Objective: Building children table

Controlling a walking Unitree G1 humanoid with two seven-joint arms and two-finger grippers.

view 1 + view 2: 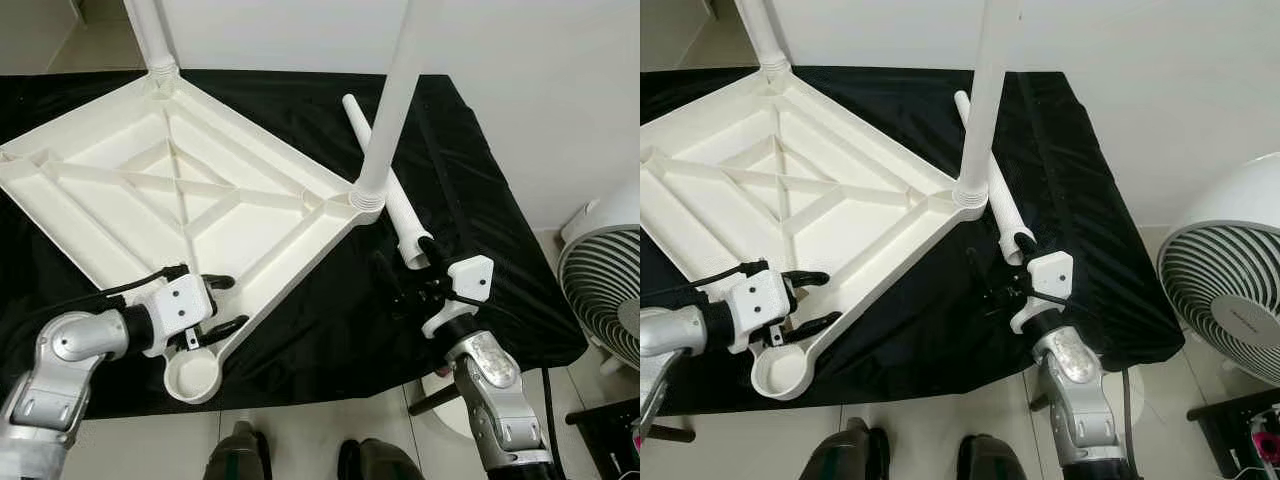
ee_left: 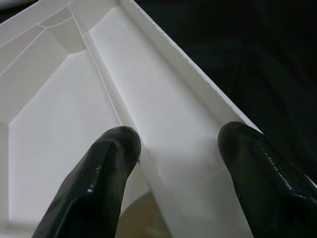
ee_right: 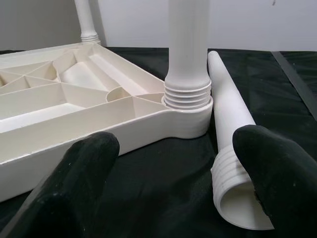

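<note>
Loose white plastic table leg [image 1: 385,180] on black-draped surface [image 1: 480,210], beside upturned white ribbed plastic tabletop [image 1: 150,190].
Long axis running away from robot, threaded open end nearest, just ahead of right gripper [image 1: 405,285]; fingers spread, empty, nearer arm. Left gripper [image 1: 222,305] fingers apart, over tabletop underside near empty corner socket [image 1: 193,377].

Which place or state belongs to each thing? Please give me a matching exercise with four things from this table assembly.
Things:
1. loose leg
2. screwed-in leg
3. empty corner socket
4. fan

Places or states:
A. stands upright in the tabletop
B. lies flat on the black cloth
C. on the floor
D. beside the left gripper

Pairs: 1-B, 2-A, 3-D, 4-C
</note>
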